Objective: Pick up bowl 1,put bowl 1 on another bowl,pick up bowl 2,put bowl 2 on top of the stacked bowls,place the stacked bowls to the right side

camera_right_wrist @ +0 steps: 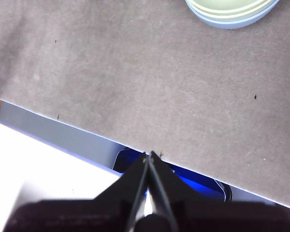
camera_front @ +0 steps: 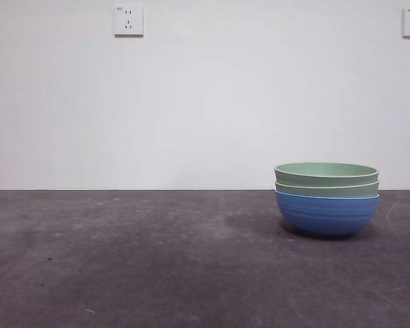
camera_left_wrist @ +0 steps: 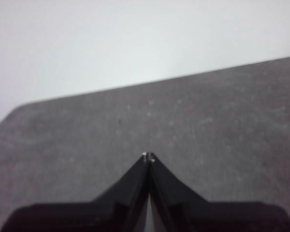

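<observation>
The stacked bowls [camera_front: 326, 198] stand on the right part of the dark table: a blue ridged bowl [camera_front: 326, 215] with two pale green bowls [camera_front: 326, 174] nested in it, rims showing as green bands. No gripper appears in the front view. In the right wrist view the stack [camera_right_wrist: 230, 10] shows only in part at the picture's edge, well away from my right gripper [camera_right_wrist: 149, 154], which is shut and empty over the table's edge. My left gripper [camera_left_wrist: 148, 156] is shut and empty above bare table, no bowl near it.
The grey table [camera_front: 157, 260] runs to a white wall with two sockets [camera_front: 128, 20]. In the right wrist view the table's edge [camera_right_wrist: 87, 131] and a blue-lit object [camera_right_wrist: 193, 186] below it show.
</observation>
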